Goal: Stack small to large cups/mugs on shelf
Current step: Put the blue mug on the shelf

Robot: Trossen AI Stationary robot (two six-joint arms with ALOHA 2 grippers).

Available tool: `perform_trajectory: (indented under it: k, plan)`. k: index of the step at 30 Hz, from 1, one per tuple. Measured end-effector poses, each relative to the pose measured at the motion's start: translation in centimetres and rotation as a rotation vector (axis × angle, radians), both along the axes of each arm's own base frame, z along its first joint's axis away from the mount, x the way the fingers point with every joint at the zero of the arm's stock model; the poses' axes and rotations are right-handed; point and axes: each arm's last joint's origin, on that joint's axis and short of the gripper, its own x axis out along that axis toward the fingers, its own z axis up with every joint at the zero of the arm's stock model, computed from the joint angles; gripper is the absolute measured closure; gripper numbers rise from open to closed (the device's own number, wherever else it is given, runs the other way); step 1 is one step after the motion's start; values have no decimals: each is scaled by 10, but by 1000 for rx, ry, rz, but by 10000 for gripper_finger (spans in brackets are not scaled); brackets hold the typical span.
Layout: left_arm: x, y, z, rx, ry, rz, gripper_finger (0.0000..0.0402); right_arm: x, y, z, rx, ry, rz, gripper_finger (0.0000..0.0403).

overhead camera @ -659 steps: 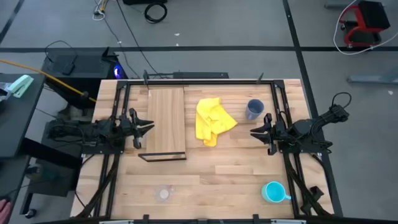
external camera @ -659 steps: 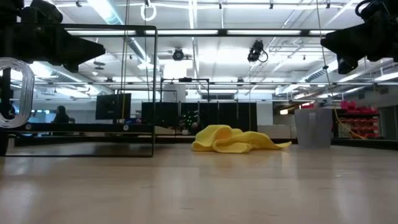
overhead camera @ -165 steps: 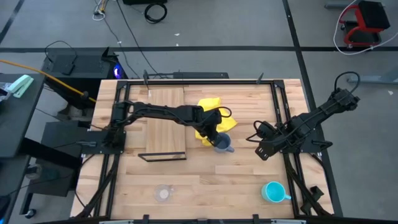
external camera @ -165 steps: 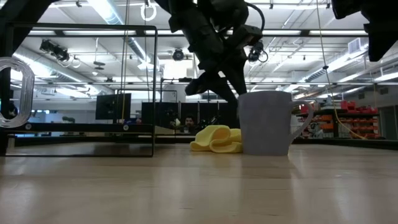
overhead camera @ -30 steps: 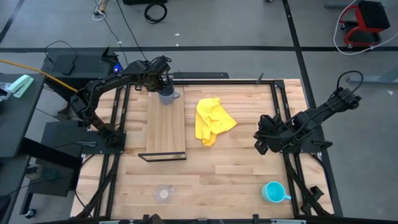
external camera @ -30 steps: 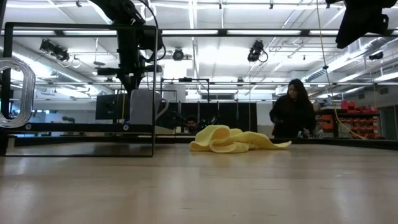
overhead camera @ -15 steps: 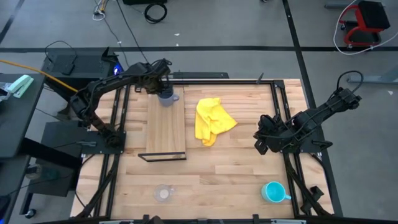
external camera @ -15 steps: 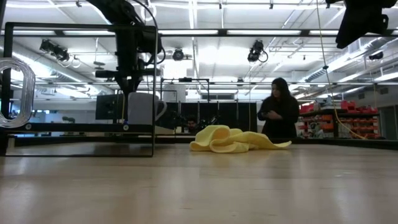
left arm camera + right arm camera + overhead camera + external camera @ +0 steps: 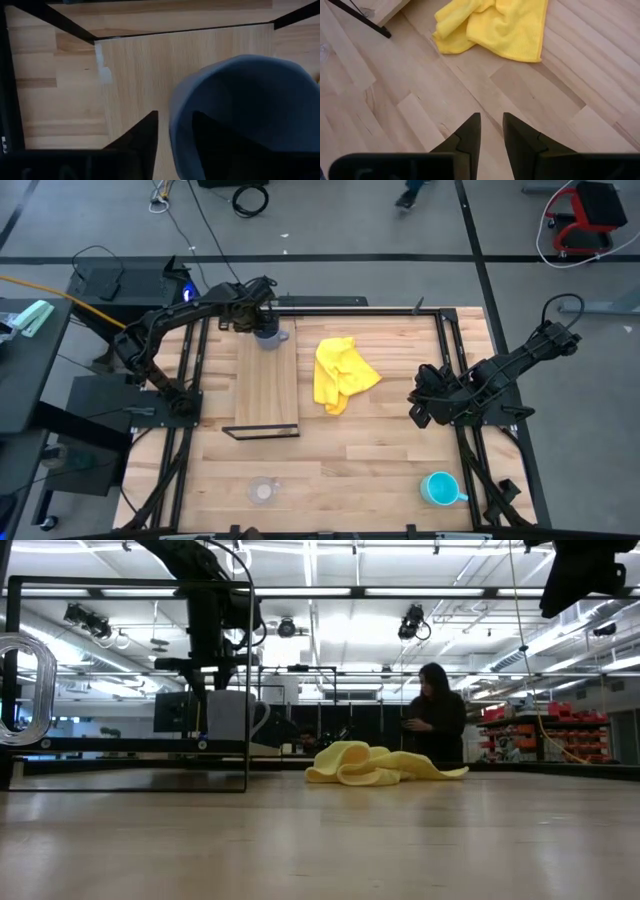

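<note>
Grey-blue mug (image 9: 268, 335) sits upright at the far end of the shelf (image 9: 266, 385), handle pointing toward the yellow cloth (image 9: 343, 374). Left gripper (image 9: 257, 323) is right at its rim: wrist view shows one finger (image 9: 142, 137) outside the wall and the other inside the bowl, with a sliver of daylight on each side of the rim, so the jaws read as parted and not pinching. Mug looks set down and let go.

Right gripper (image 9: 490, 131) hangs over bare table near the cloth, fingers a narrow gap apart, nothing between them.

Turquoise mug (image 9: 439, 488) is at the near right corner of the table (image 9: 380, 450), glass cup (image 9: 263, 491) near the front edge on the left; both well apart from the shelf.

Handling, as judgement:
- Mugs: rigid, glazed-looking, probably moderate weight. Smooth walls, so slip risk. A rim pinch, one finger in and one out, opposite the handle keeps the handle from snagging.
- Glass cup: light, hard, brittle, slick. Low squeeze force, rim pinch again; its clear wall is hard to see, so alignment is the weak point.
- Nesting: lower straight, release low; hard-on-hard contact chips.
</note>
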Motion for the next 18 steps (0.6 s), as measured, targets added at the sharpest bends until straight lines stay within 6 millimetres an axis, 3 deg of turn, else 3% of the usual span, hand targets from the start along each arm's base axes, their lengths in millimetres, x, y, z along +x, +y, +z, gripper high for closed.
perform_trajectory:
  k: [7,13,18]
  plan:
    - [-4,-5,12,20,-39,5,252,0,0,0,0,0,-1,314]
    - [-17,-16,38,73,-110,13,251,0,0,0,0,0,-1,314]
    - [-22,-37,61,103,-205,-42,257,0,1,0,25,14,9,314]
